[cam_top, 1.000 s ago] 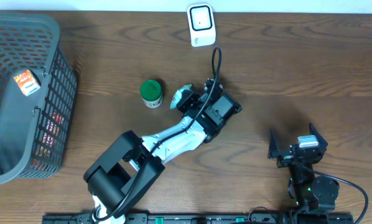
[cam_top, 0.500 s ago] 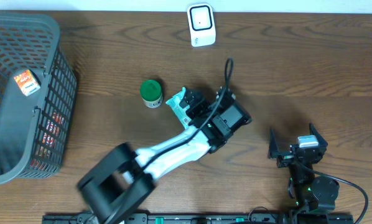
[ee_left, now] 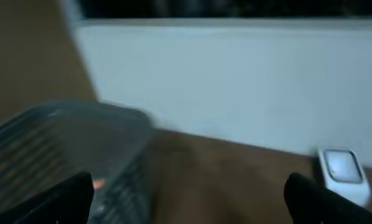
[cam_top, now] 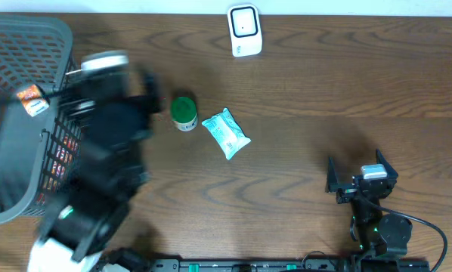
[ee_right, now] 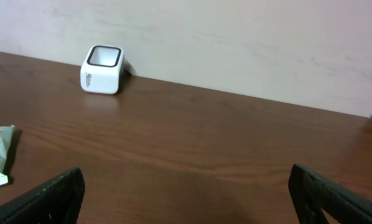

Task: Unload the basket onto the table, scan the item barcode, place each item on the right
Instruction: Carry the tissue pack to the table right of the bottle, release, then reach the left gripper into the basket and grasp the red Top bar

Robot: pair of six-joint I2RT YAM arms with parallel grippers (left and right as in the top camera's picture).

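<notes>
Left claw [ee_left: 187, 208] spread wide, empty, blurred over the basket [cam_top: 7, 166]. Right claw [ee_right: 187, 199] wide open too, empty, low at the tabletop's [cam_top: 324, 91] right. Packet [cam_top: 226, 134] lies flat mid-tabletop, just beside a green-lidded jar [cam_top: 184, 112], which sits between it and the basket. Scanner [cam_top: 243, 30] at the far edge.

the dark wooden bench [cam_top: 347, 83] before me carries a white scanner [cam_top: 244, 30] at its far edge, a green-lidded jar [cam_top: 184, 112] near the middle, a pale blue packet [cam_top: 226, 134] lying flat just beside the jar, and a grey basket [cam_top: 22, 30] at my left.
</notes>
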